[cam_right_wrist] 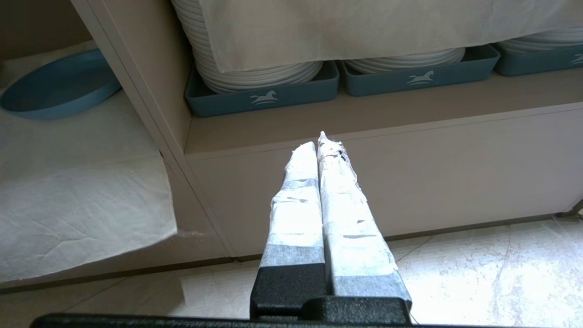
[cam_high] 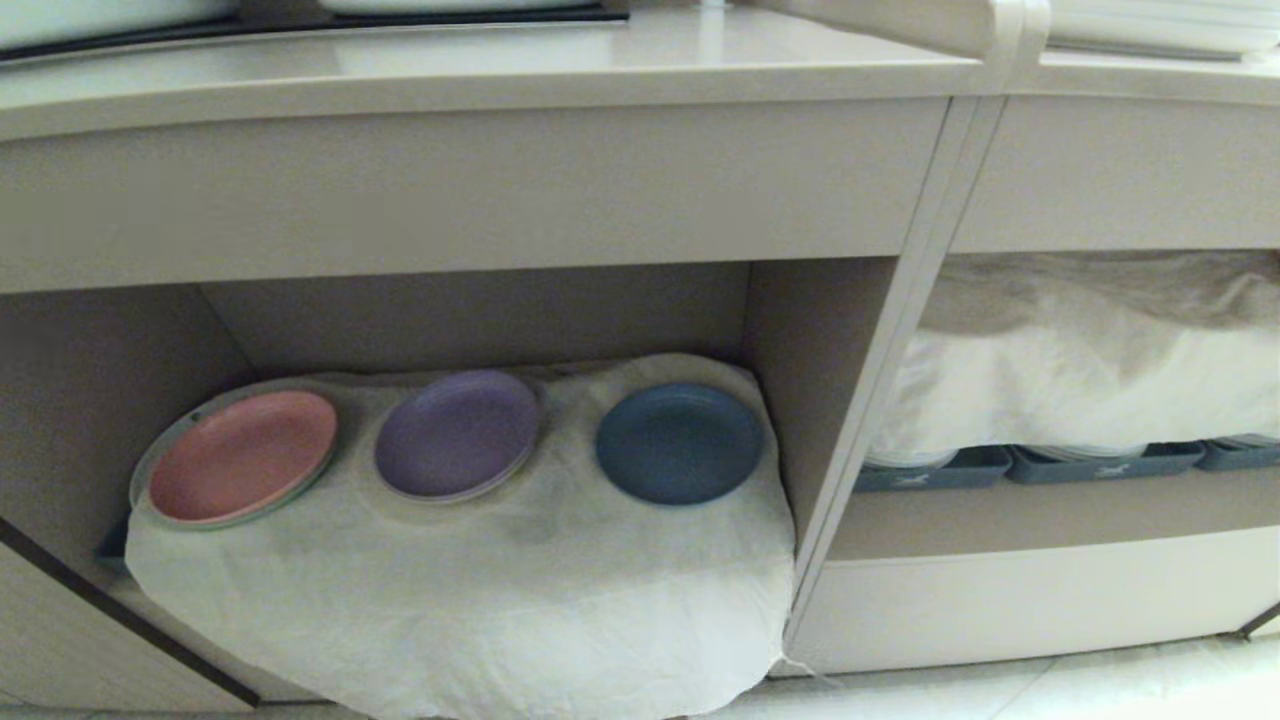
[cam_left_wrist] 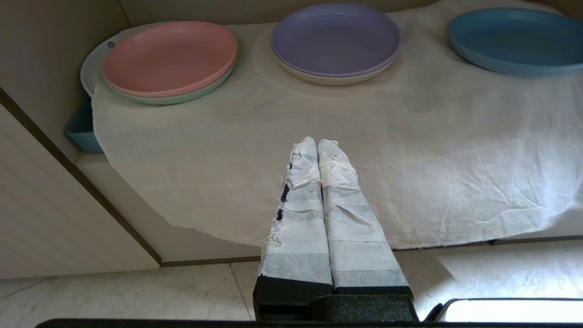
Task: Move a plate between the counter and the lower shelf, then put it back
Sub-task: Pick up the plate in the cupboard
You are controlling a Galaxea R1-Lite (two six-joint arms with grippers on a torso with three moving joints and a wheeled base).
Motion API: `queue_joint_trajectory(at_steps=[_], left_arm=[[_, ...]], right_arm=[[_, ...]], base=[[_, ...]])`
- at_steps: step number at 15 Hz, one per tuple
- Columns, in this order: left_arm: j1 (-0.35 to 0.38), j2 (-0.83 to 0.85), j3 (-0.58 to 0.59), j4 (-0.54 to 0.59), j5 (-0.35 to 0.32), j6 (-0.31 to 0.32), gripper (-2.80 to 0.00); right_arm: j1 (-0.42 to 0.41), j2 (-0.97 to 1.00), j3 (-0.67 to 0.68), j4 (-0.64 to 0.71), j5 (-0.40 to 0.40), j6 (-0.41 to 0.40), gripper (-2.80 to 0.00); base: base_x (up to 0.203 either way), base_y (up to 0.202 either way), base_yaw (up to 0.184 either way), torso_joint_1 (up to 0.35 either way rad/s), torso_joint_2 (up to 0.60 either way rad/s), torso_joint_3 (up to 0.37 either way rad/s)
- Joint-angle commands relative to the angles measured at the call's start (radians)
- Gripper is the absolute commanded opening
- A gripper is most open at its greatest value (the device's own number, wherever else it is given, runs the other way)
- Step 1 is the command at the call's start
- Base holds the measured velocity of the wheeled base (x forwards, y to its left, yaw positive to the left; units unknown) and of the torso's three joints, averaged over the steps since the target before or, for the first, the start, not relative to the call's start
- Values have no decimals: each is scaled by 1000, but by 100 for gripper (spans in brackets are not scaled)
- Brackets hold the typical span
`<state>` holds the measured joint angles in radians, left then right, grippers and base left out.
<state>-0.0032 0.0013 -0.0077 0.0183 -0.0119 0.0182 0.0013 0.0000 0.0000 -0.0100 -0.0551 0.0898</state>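
A round matte pink plate (cam_high: 243,455) sits on a pale green plate (cam_left_wrist: 182,96) at the left end of a rumpled white cloth (cam_high: 480,600). Just beside it, a round matte purple plate (cam_high: 458,433) rests on a cream plate (cam_left_wrist: 328,78). A blue tray corner (cam_left_wrist: 82,130) shows under the cloth's left edge. In the wider compartment to the right, grey-blue rectangular trays (cam_right_wrist: 262,98) printed with a white horse hold stacks of glossy white plates (cam_right_wrist: 255,73), with a second white cloth (cam_high: 1080,370) draped over them. Below lies a pale tiled floor (cam_right_wrist: 478,278).
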Motion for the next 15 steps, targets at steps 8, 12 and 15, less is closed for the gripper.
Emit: queue_joint_trajectory(at_steps=[8, 12, 15], left_arm=[[0, -1, -2, -8, -32, 80, -280], [0, -1, -8, -9, -40, 97, -280], [0, -1, -15, -9, -45, 97, -280]], right_arm=[[0, 0, 0, -1, 0, 1, -280], [0, 0, 0, -1, 0, 2, -280], [0, 0, 0, -1, 0, 1, -280]], base=[[0, 0, 0, 0, 0, 0], [0, 0, 0, 0, 0, 0], [0, 0, 0, 0, 0, 0]])
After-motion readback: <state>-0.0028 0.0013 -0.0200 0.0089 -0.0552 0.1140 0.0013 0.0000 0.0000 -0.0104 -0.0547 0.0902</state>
